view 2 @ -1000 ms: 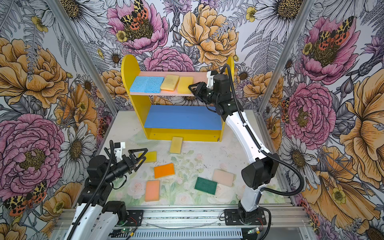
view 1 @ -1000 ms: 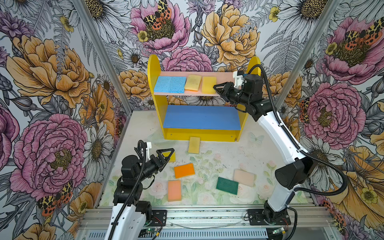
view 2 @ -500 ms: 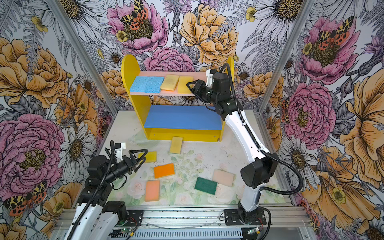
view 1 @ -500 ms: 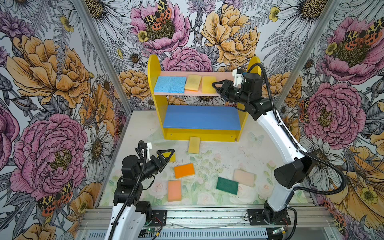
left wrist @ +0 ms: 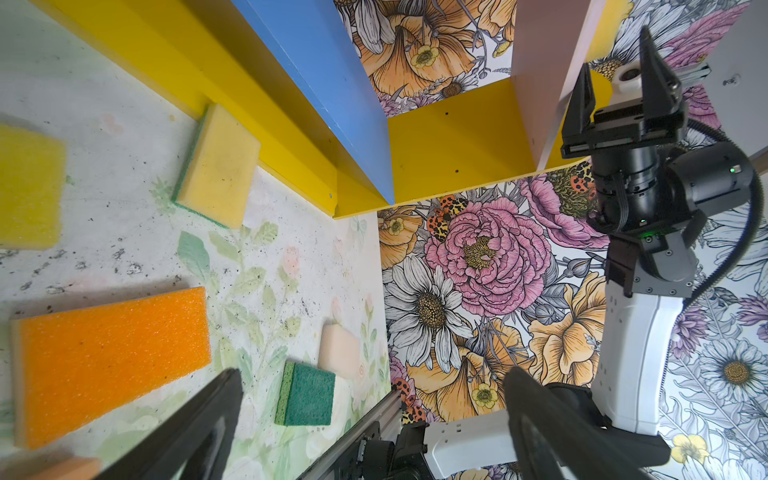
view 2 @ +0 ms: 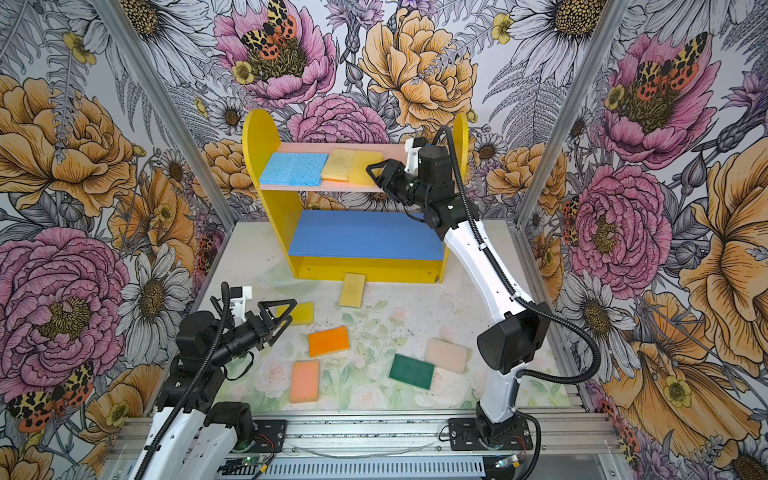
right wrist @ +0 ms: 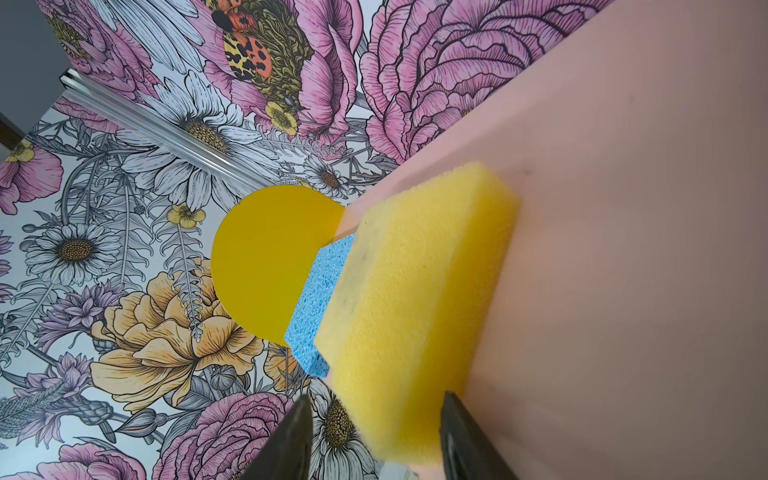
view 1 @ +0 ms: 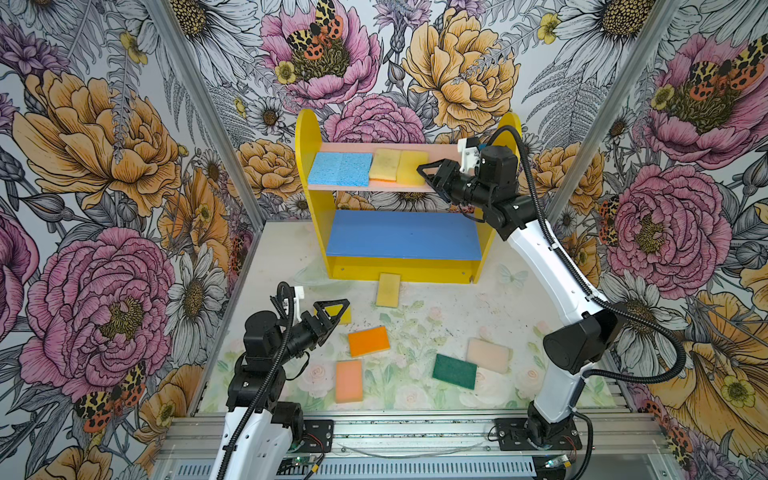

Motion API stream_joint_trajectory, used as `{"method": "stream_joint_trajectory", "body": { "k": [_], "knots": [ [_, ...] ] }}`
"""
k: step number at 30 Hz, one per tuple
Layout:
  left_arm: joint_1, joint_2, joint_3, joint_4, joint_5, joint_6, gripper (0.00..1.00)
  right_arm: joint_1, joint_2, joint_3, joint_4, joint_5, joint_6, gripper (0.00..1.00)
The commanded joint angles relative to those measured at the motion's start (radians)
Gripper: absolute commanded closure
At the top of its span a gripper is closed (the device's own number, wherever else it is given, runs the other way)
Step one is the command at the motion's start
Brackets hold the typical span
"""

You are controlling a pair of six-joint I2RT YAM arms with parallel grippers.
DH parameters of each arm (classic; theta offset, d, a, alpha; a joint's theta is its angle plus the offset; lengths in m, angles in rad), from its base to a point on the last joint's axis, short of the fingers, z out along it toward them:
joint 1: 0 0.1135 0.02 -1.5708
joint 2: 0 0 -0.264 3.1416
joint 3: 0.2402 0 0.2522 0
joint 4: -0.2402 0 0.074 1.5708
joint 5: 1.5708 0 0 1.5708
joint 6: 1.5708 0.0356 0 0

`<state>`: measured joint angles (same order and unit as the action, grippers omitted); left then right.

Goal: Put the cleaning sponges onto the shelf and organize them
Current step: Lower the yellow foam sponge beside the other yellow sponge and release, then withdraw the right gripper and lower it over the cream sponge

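My R jaws are up at the pink upper board of the shelf, parted around the near end of the end yellow sponge w/ a gap on one side, so not clamping it. It lies flat beside a paler yellow sponge & the light blue sponges. My L jaws hang wide open & empty high over the table, near a bright yellow sponge; elsewhere on the table lie a green-backed yellow sponge just beside the shelf base, plus orange, peach, dark green & cream sponges.
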<state>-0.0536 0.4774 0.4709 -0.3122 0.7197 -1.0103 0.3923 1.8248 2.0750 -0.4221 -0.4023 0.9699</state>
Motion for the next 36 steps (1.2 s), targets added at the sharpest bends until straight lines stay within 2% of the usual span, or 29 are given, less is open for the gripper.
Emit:
{"method": "stream_joint_trajectory", "body": {
  "k": [1, 7, 10, 13, 17, 22, 25, 29, 32, 36],
  "knots": [
    [0.014, -0.005, -0.007, -0.002, 0.017, 0.024, 0.01, -0.005, -0.057, -0.039, -0.057, 0.070, -0.039, 0.48],
    [0.016, -0.007, -0.005, -0.002, 0.017, 0.019, 0.01, -0.006, -0.144, -0.121, -0.097, 0.152, -0.075, 0.47],
    [0.014, -0.013, -0.005, -0.002, 0.017, 0.015, 0.01, 0.002, -0.200, -0.183, -0.094, 0.145, -0.095, 0.46],
    [0.014, -0.021, -0.007, -0.003, 0.022, 0.012, 0.01, 0.026, -0.300, -0.275, -0.094, 0.105, -0.176, 0.46],
    [0.006, -0.025, -0.030, -0.006, 0.018, 0.007, 0.01, 0.028, -0.480, -0.506, -0.117, 0.046, -0.220, 0.43],
    [-0.026, 0.001, -0.049, -0.002, -0.018, 0.019, 0.01, 0.023, -0.603, -0.740, -0.347, 0.060, -0.336, 0.39],
    [-0.092, 0.028, -0.051, -0.002, -0.075, 0.022, 0.01, 0.025, -0.635, -0.878, -0.487, 0.099, -0.414, 0.38],
    [-0.256, 0.094, -0.067, 0.038, -0.193, 0.015, 0.01, 0.023, -0.664, -1.025, -0.556, 0.114, -0.470, 0.35],
    [-0.371, 0.170, -0.089, 0.127, -0.256, -0.007, 0.01, 0.031, -0.625, -1.076, -0.608, 0.151, -0.507, 0.35],
    [-0.460, 0.265, -0.091, 0.211, -0.298, -0.025, 0.01, 0.045, -0.564, -1.118, -0.647, 0.219, -0.486, 0.33]
  ]
}}
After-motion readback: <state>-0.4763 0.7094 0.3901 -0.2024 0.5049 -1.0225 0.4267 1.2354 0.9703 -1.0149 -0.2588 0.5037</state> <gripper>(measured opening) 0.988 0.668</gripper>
